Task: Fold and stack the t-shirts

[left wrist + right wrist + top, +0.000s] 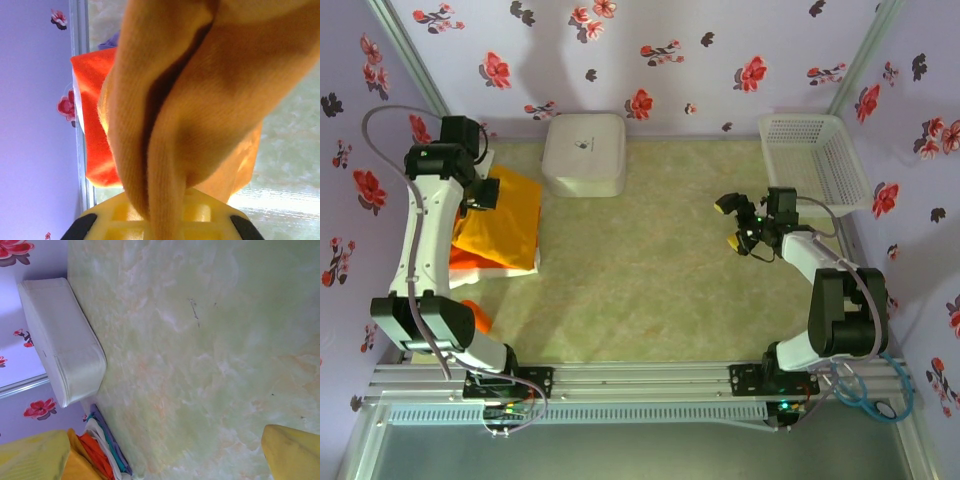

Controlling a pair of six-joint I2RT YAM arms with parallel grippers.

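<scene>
- Surface: you are working on a pale green marbled table top point(660, 280), bare across its middle.
- Room: lilac walls point(720, 30) printed with red and dark flowers enclose the table on three sides.
- Fixed items: a white rounded-square box point(584, 154) sits at the far edge. A white lattice basket point(815, 160) stands in the far right corner.
- T-shirts: the mustard t-shirt point(510, 225) lies at the left edge on top of the red-orange t-shirt point(95, 125). A white layer point(520, 268) shows beneath them.
- Left gripper point(483, 192): clamped on a fold of the mustard t-shirt.
- Right gripper point(730, 222): fingers spread apart, holding nothing, above the table near the basket.
</scene>
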